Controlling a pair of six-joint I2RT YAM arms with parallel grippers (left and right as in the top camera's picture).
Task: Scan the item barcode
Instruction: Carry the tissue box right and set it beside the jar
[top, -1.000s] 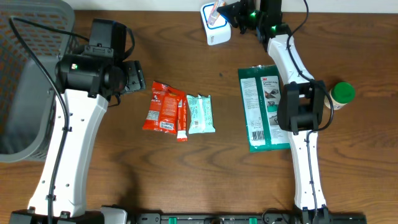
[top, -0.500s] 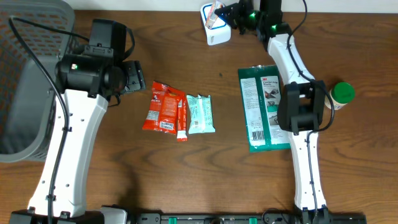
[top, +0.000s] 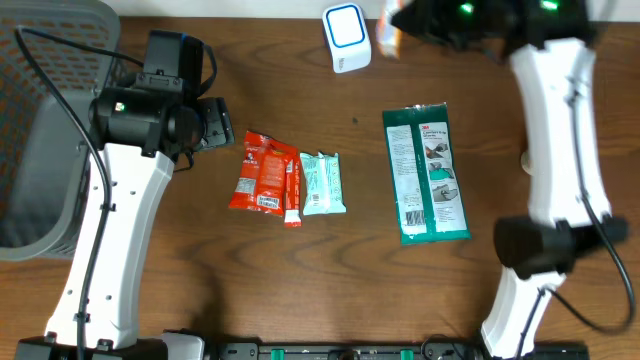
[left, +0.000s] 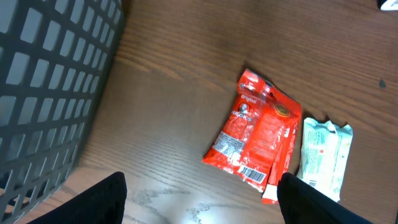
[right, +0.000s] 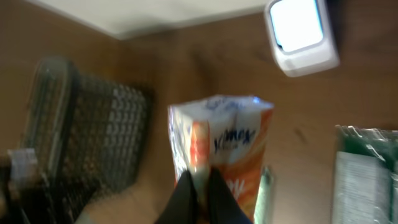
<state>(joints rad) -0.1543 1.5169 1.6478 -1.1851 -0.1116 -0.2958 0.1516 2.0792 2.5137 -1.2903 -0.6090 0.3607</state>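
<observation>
The right fingers (right: 186, 198) are clamped on the orange tissue pack (right: 221, 149), aloft just right of the white scanner (right: 301, 32) at the far side. It should now be carried away from the scanner and set down at the right. The left fingers (left: 102, 199) hang open above the red packet (left: 258, 140).

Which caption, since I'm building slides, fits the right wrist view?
Right end effector shut on an orange-and-white tissue pack; white scanner and grey basket behind.

Dark wooden table (top: 300, 290) against a pale wall (top: 250, 8).
</observation>
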